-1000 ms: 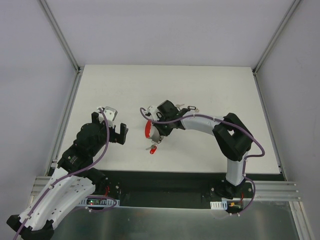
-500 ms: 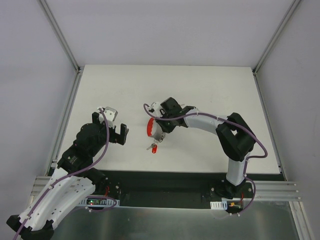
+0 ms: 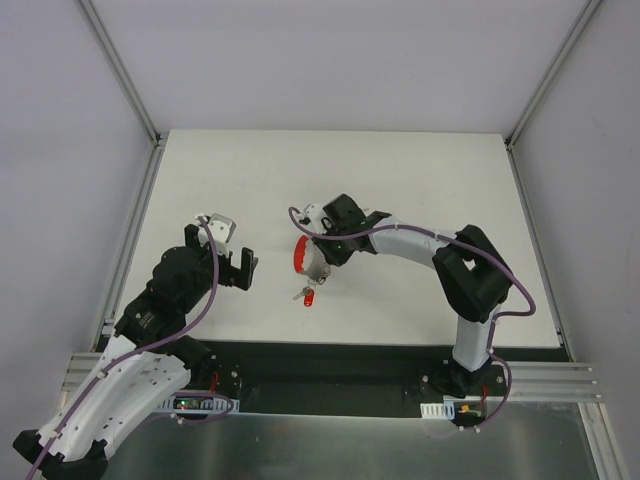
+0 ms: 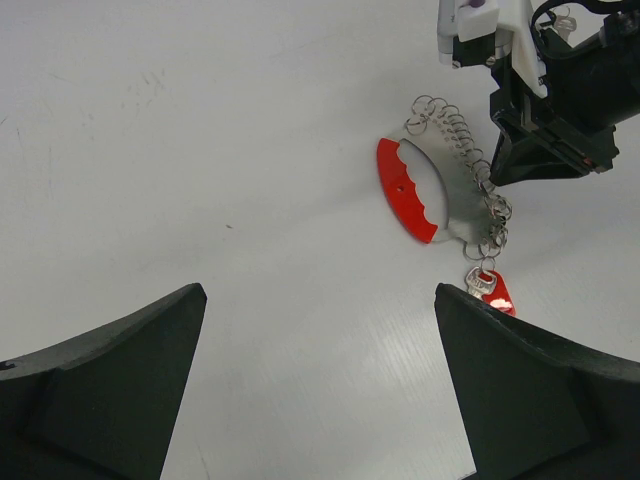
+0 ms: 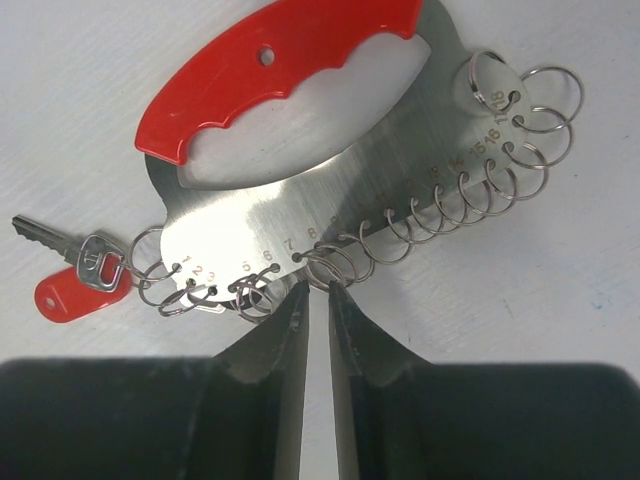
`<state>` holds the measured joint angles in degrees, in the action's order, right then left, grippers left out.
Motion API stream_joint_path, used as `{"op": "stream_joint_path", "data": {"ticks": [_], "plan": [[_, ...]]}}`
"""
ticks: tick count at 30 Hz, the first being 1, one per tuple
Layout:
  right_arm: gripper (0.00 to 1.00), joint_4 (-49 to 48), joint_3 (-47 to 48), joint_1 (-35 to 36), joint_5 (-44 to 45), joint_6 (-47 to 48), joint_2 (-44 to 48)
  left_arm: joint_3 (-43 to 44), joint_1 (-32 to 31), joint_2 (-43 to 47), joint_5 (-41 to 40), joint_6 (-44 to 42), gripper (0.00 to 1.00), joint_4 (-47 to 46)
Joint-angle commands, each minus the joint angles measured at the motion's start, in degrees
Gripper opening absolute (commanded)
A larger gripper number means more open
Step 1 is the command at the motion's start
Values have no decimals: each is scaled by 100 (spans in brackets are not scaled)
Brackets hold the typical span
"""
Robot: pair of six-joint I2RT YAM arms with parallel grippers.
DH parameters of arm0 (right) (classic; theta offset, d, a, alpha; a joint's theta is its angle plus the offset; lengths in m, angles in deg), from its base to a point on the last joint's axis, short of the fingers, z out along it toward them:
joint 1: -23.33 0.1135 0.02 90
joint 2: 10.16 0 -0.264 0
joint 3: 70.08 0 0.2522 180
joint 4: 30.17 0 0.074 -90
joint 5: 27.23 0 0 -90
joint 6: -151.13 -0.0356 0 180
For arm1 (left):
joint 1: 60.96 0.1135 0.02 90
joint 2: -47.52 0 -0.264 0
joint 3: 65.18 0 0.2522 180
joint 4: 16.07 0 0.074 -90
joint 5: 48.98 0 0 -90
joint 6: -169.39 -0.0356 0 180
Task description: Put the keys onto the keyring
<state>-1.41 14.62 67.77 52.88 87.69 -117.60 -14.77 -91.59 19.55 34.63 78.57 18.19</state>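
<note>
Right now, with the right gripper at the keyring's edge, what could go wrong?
The right gripper, nearly closed, sits against closely packed small rings on the keyring; it could catch the wrong ring or two at once. The left gripper is open and apart from the keyring, so nothing steadies it: a push may slide it, dragging the red-tagged key.

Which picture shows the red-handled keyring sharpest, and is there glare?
Right wrist view: the keyring is crisp, stamped numbers readable, mild sheen on the steel, the right jaws dark and soft. Left wrist view: smaller, yet sharp. Top view: tiny, evenly lit.
</note>
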Motion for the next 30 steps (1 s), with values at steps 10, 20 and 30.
{"op": "stream_joint_path", "data": {"ticks": [10, 20, 30], "plan": [[23, -147, -177, -216, -258, -257, 241, 89, 84, 10, 130, 56, 99, -28], [26, -472, -229, -401, -927, -732, 21, 97, 101, -16, 156, 64, 99, -36], [25, -507, -159, -481, -1208, -767, -181, 106, 110, -42, 191, 56, 99, -28]]}}
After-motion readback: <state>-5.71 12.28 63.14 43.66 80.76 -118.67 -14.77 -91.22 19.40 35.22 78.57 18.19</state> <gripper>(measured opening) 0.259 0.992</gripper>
